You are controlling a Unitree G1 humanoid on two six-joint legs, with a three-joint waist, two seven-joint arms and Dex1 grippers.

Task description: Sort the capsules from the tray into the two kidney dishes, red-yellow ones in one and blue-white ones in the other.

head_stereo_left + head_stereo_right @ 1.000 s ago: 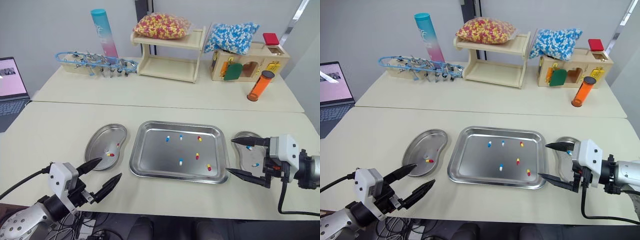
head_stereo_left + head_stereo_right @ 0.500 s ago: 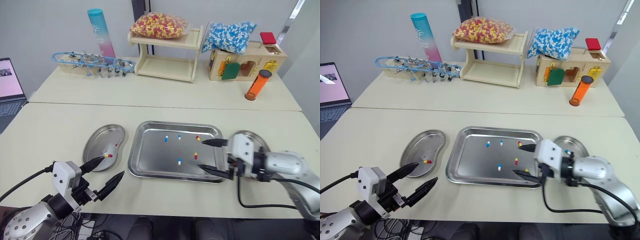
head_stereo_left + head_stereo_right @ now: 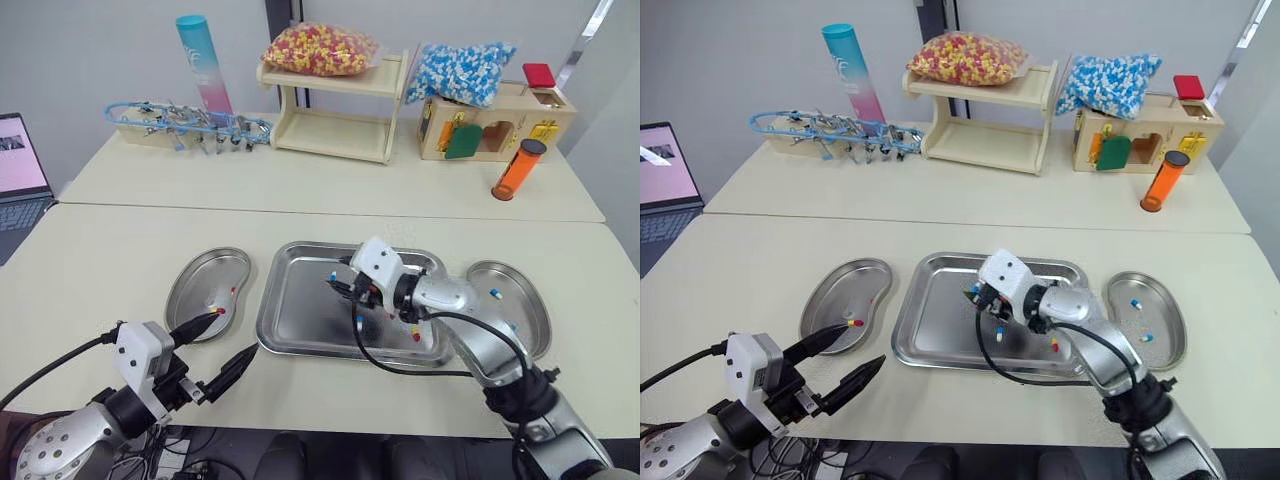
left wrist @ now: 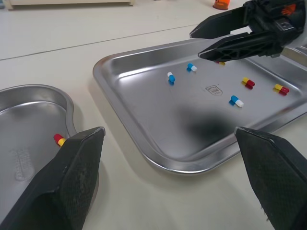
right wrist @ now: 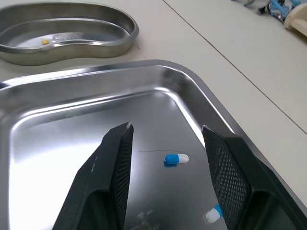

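Sorting looks well under way. The tray sits mid-tabletop near the front edge. Toward the left edge, the left kidney dish holds two red-yellow capsules. Toward the right edge, the right kidney dish holds two blue-white capsules. About six mixed capsules lie unsorted in the tray. The right gripper hovers low over the tray, jaws moderately apart and empty, with a blue-white capsule just ahead between them. The left gripper is at the front edge, jaws wide, holding nothing. The right arm hides part of the tray, so the count is uncertain.
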